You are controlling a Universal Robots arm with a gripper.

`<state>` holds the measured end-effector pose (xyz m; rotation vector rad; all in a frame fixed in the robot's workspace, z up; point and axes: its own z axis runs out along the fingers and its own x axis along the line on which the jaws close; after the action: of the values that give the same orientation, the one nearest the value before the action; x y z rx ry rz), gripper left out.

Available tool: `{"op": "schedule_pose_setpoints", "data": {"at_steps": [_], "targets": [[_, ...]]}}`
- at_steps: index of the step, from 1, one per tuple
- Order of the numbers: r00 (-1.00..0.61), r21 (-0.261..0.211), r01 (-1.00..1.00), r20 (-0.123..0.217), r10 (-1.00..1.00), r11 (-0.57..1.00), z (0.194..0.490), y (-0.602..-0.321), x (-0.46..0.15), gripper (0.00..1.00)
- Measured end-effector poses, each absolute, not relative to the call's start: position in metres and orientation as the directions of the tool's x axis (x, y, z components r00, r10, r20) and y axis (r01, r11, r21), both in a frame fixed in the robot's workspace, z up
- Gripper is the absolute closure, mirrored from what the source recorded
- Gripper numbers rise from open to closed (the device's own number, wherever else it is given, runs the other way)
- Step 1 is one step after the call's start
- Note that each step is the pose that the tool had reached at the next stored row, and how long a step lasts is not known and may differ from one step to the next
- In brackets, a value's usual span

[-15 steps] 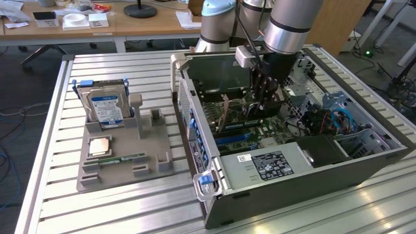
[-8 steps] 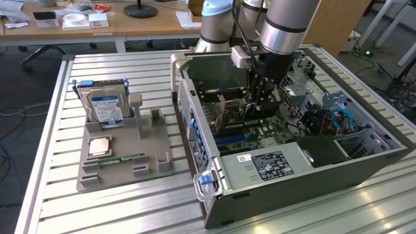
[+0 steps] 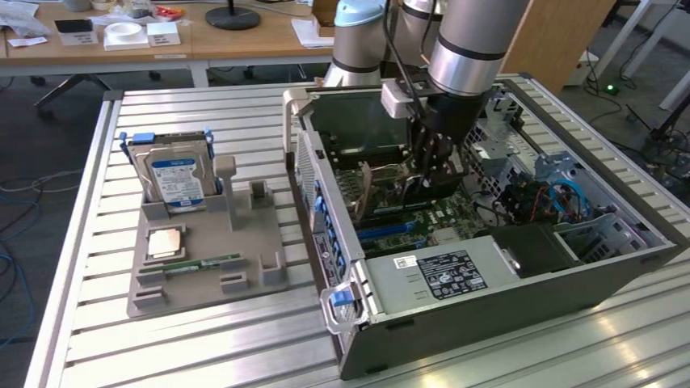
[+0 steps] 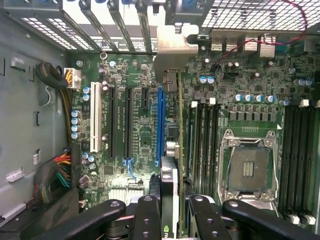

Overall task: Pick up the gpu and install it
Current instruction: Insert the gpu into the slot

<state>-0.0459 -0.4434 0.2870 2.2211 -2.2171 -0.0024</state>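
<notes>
Inside the open computer case (image 3: 490, 283), the gripper (image 3: 431, 166) reaches down from the arm and is clamped on the gpu (image 3: 380, 187), holding it on edge over the motherboard (image 4: 135, 75). From the wrist view the gripper (image 4: 172, 220) has its black fingers (image 4: 147, 215) on either side of the card, and the gpu (image 4: 170, 175) is seen edge-on, running away from the fingers to its metal end bracket (image 4: 172, 45), which sits at the row of slot openings in the case's rear wall. The card lies along and just beside the long blue slot (image 4: 160, 125); whether its edge is seated in a slot cannot be told. The bare processor socket (image 4: 248, 167) lies on the other side of the card from the blue slot, apart from it. Nearer the camera in the exterior view, a labelled power supply (image 3: 448, 271) fills the case's near end. On the exterior view's left, well apart from the case, a grey tray (image 3: 205, 234) rests on the slatted worktop (image 3: 216, 339), with a silver hard drive (image 3: 178, 182) standing upright at its far end and a narrow green RAM stick (image 3: 199, 265) lying flat near its near end.
</notes>
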Motion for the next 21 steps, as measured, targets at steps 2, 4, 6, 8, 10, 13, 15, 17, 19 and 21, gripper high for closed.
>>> {"op": "schedule_pose_setpoints", "data": {"at_steps": [2, 4, 6, 8, 10, 13, 15, 17, 19, 21], "targets": [[0.002, 0.003, -1.0, 0.001, -1.0, -0.002, 0.285, -0.445, -0.046, 0.73], [0.002, 0.003, -1.0, 0.001, -1.0, -0.002, 0.284, -0.447, -0.046, 0.73], [0.002, 0.003, -1.0, 0.001, -1.0, -0.002, 0.284, -0.447, -0.047, 0.73], [0.002, 0.003, -1.0, 0.001, -1.0, -0.002, 0.283, -0.448, -0.048, 0.73], [0.002, 0.003, -1.0, 0.001, -1.0, -0.002, 0.283, -0.448, -0.05, 0.73], [0.002, 0.003, -1.0, 0.001, -1.0, -0.002, 0.281, -0.448, -0.051, 0.73], [0.002, 0.003, -1.0, 0.001, -1.0, -0.002, 0.279, -0.448, -0.051, 0.73], [0.002, 0.003, -1.0, 0.001, -1.0, -0.002, 0.276, -0.448, -0.052, 0.73], [0.002, 0.003, -1.0, 0.001, -1.0, -0.002, 0.274, -0.448, -0.052, 0.73], [0.002, 0.003, -1.0, 0.001, -1.0, -0.002, 0.274, -0.448, -0.052, 0.73]]}}
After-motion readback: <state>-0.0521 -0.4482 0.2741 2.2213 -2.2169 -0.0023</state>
